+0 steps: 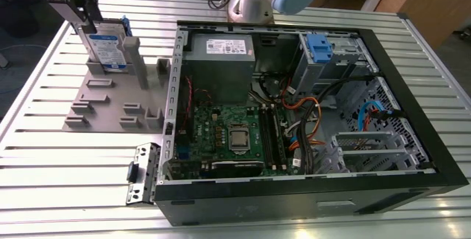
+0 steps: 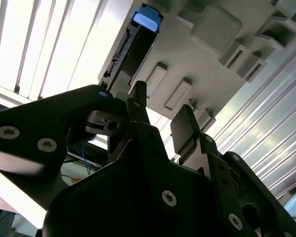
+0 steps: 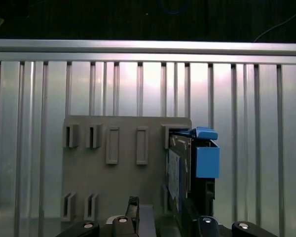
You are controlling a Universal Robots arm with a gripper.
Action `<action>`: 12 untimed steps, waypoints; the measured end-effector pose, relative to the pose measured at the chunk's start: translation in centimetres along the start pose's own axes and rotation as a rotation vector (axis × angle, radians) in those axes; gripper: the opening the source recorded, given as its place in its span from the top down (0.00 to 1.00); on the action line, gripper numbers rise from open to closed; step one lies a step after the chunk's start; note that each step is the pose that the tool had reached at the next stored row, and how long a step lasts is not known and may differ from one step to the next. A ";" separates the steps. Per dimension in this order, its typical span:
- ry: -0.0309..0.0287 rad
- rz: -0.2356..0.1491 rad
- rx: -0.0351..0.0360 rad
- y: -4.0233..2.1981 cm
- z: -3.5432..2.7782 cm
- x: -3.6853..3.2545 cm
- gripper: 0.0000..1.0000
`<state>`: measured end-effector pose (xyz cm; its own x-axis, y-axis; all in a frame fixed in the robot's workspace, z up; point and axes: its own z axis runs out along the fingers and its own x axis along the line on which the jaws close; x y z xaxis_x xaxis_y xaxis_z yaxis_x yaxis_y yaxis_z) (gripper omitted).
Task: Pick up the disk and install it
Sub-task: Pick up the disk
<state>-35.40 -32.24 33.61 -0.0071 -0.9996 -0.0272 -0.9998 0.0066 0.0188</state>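
At the back corner of the table on the exterior view's left, the black two-fingered gripper (image 1: 87,22) hangs over the disk (image 1: 107,48), a flat silver-grey hard drive with a white and blue label in a blue plastic bracket. The disk stands on edge in a slot of a grey plastic fixture plate (image 1: 103,106), and the slot posts hide its lower edge. The picture's top edge cuts off the gripper's upper body. Its fingertips overlap the disk's top edge there, so contact cannot be judged from that side. In the second wrist view the fingers (image 2: 138,98) stand apart with the fixture plate (image 2: 207,64) and the bright table showing through the gap, and the disk (image 2: 138,44) lies beyond them, seen edge-on and mostly dark. In the first wrist view the gripper (image 3: 160,210) is cropped to its finger ends, with the disk (image 3: 180,173) just past one of them. Beside the fixture lies an open black computer case (image 1: 294,206) with a green motherboard (image 1: 228,134), a grey metal box bearing a white sticker (image 1: 220,57) and a blue plastic latch (image 1: 318,46); tangled cables hide much of its floor. Everything rests on a slatted aluminium table (image 1: 66,167). Behind it rise the robot arm's grey base (image 1: 254,1) and a wooden cabinet (image 1: 434,1).
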 end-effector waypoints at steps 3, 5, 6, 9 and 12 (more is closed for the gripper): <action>0.0001 0.000 -0.0002 0.08 0.05 -0.16 0.53; 0.0001 0.000 -0.0002 0.22 0.11 -0.38 0.53; 0.0001 0.000 -0.0002 0.35 0.14 -0.52 0.53; 0.0001 0.000 0.0001 0.82 0.23 -1.15 0.53; 0.0001 0.000 0.0005 1.21 0.27 -1.99 0.53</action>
<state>-36.60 -30.23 33.42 -0.0072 -0.9996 -0.0271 -0.9998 0.0067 0.0183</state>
